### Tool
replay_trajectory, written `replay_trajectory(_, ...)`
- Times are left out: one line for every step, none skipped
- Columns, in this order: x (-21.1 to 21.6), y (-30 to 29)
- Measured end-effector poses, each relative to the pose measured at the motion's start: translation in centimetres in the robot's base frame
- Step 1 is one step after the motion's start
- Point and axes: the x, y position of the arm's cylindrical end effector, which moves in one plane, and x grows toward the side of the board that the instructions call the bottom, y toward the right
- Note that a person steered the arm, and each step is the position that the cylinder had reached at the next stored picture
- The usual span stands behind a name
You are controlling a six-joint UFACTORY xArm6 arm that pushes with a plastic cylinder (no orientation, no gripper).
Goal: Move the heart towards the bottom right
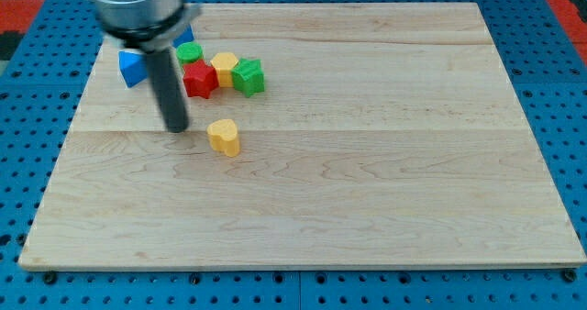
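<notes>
A yellow heart block [223,137] lies alone on the wooden board, left of centre. My tip [176,128] rests on the board a short way to the view's left of the heart and slightly above it, not touching it. The dark rod rises from there toward the view's top left.
A cluster sits above the heart: a red block [200,79], a yellow block [225,68], a green star-like block [248,75] and a green round block [189,53]. A blue triangular block [132,68] lies left of the rod. Another blue block [186,35] is partly hidden behind the rod. The wooden board [367,163] sits on a blue pegboard.
</notes>
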Motion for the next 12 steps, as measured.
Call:
replay_trajectory(1.7, 6.7)
replay_trajectory(-1.2, 15.3)
replay_trajectory(0.7, 24.7)
replay_trajectory(4.9, 26.9)
replay_trajectory(1.8, 18.1)
replay_trajectory(-1.0, 18.9)
replay_trajectory(-3.4, 17.7)
replay_trajectory(-0.6, 12.0)
replay_trajectory(1.9, 14.0)
replay_trajectory(3.6, 13.2)
replay_trajectory(-2.0, 11.8)
replay_trajectory(-2.9, 7.2)
